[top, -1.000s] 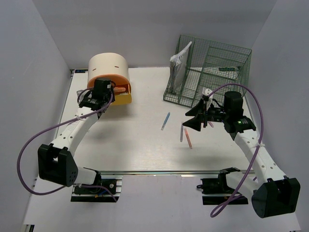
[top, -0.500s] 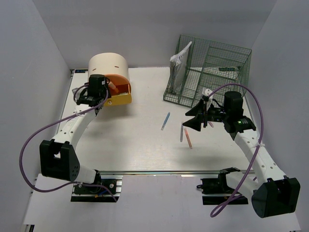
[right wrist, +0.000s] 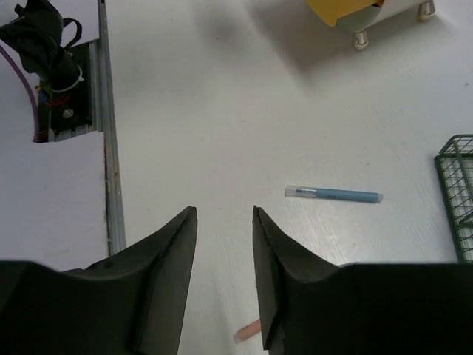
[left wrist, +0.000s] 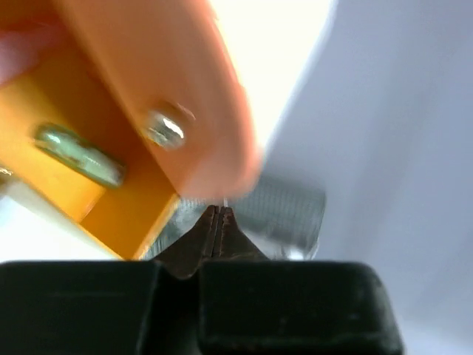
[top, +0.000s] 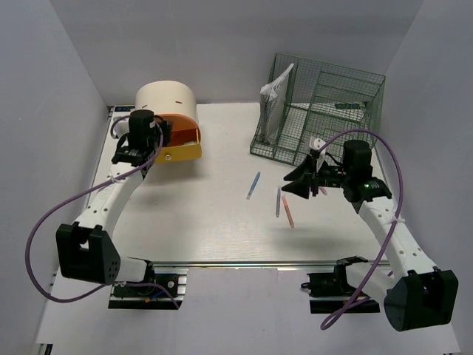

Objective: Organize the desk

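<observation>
Left jaws pressed together at orange drawer (top: 181, 151), upper left — push could skew it. Right jaws spread near pink pen (top: 288, 214) — off-centre closing could roll it.

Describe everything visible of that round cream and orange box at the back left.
The round box has a smooth cream shell, plastic by its look, with small dark slots on top. Its front is orange, and a yellow-orange drawer with a small knob stands pulled out. It rests upright on small metal feet at the far left of the desk. The shut left gripper sits close beside the drawer; contact is unclear.
</observation>
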Action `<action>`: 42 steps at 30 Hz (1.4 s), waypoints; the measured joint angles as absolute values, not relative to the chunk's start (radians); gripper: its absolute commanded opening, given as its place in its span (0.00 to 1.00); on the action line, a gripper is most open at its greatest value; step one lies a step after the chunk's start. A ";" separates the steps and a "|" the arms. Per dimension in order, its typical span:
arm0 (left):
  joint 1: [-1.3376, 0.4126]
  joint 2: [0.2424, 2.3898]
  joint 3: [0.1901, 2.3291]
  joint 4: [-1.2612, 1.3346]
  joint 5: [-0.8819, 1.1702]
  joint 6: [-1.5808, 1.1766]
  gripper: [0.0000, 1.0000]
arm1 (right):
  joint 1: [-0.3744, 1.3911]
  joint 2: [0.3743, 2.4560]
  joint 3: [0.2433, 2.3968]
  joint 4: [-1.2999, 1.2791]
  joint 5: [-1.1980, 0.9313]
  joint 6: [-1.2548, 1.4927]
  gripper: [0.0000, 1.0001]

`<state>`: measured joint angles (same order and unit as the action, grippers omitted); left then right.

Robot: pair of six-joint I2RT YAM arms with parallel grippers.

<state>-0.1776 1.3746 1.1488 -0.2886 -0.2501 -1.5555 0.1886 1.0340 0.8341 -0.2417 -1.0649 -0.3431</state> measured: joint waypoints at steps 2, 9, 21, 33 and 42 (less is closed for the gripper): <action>-0.177 1.338 1.137 -0.245 -0.178 -1.425 0.00 | 0.187 1.034 0.834 -0.259 -1.073 -0.388 0.26; -0.187 1.169 0.973 -0.083 0.214 -0.864 0.07 | 0.187 1.038 0.794 -0.353 -1.112 -0.615 0.17; -0.198 1.081 0.731 -0.112 0.460 -0.429 0.63 | 0.347 1.286 1.081 -0.524 -0.980 -0.847 0.16; -0.182 0.799 0.717 -0.179 0.121 -0.399 0.16 | 0.781 1.766 1.546 -0.512 -0.480 -0.810 0.10; -0.182 0.616 0.687 -0.204 -0.203 -0.437 0.00 | 0.907 2.053 1.882 -0.418 -0.252 -0.747 0.08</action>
